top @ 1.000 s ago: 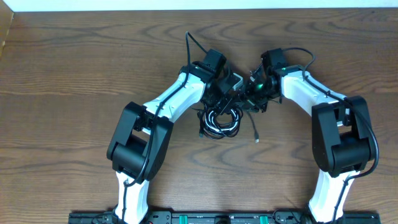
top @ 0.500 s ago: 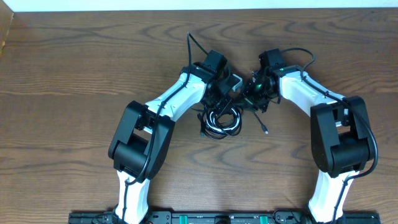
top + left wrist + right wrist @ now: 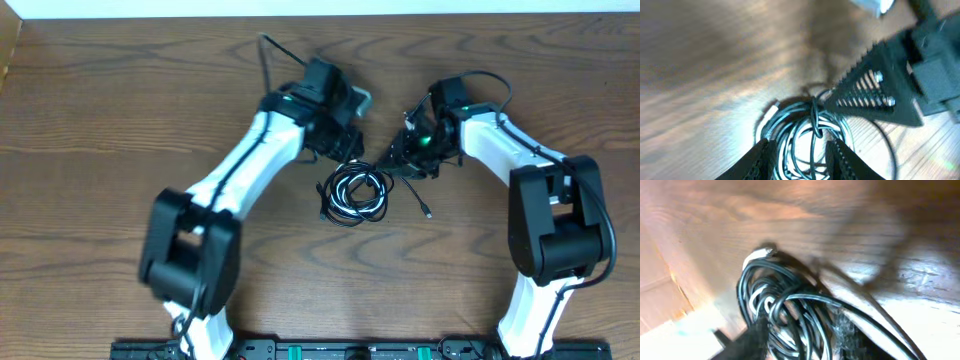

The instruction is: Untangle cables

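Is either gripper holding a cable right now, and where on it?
Left gripper: nothing, jaws open above the cables. Right gripper: at the cables' edge, but a grip cannot be told.

The left gripper (image 3: 340, 143) has pulled back, up and away from the cables (image 3: 355, 192) (the coil now lies uncovered), and the loose black plug end (image 3: 428, 212) has swung out rightward.
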### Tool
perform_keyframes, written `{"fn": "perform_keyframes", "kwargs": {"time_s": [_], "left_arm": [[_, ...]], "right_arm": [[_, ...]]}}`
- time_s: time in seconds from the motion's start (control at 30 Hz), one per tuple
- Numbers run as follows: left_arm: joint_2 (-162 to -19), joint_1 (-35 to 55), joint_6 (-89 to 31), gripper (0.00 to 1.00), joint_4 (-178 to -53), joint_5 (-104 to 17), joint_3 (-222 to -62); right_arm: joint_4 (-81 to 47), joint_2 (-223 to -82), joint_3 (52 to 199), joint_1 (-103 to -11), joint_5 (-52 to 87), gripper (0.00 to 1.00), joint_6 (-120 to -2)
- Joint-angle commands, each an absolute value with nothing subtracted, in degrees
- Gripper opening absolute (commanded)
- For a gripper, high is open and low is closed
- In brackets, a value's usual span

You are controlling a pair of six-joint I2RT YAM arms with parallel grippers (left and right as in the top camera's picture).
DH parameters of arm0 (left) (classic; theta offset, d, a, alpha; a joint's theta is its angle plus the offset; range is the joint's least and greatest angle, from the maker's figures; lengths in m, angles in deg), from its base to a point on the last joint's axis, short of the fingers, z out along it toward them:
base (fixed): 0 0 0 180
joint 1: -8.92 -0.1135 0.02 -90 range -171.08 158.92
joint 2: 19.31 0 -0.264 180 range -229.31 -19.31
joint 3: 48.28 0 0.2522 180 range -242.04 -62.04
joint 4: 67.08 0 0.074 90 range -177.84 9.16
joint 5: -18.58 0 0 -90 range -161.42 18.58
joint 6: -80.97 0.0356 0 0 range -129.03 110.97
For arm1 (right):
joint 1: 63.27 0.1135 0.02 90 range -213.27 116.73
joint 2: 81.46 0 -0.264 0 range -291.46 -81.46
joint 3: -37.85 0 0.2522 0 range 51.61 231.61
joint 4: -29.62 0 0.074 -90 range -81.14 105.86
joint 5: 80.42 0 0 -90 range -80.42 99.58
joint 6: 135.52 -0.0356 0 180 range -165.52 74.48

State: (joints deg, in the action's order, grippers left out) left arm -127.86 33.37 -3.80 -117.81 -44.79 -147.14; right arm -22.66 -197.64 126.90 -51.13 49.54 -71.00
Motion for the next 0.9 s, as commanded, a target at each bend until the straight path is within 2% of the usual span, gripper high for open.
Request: {"fn": "perform_keyframes", "kwargs": {"time_s": [0.0, 0.27, 0.43, 0.6, 0.67, 0.73, 0.87], "left_arm": [[-126.6, 30.7, -9.4, 0.38, -117.9, -45.4, -148.3], [-126.8, 24.8, -16.9, 0.38, -120.3, -48.6, -148.1], [-126.8, 23.4, -16.9, 0.38, -122.5, -48.6, -147.6], [-126.8, 23.4, -16.8, 0.38, -123.0, -48.6, -146.9], [-126.8, 23.4, -16.8, 0.39, -123.0, -48.6, -146.9], [-126.8, 23.4, -16.8, 0.39, -123.0, -48.6, -146.9], [-126.8, 23.4, -16.8, 0.39, -123.0, -48.6, -146.9]], "right_arm": [[-23.4, -193.7, 127.7, -51.0, 52.4, 0.51, -63.9], [-28.4, -192.3, 127.7, -45.0, 50.1, 0.52, -59.0], [-37.9, -192.3, 127.7, -37.9, 32.8, 0.52, -58.3], [-42.9, -192.5, 127.5, -31.1, 14.3, 0.61, -63.0], [-42.4, -192.8, 127.2, -29.3, 9.7, 0.57, -64.4], [-41.3, -193.4, 127.2, -27.8, 6.8, 0.48, -64.8], [-39.1, -195.5, 127.2, -26.4, 6.0, 0.42, -64.8]]}}
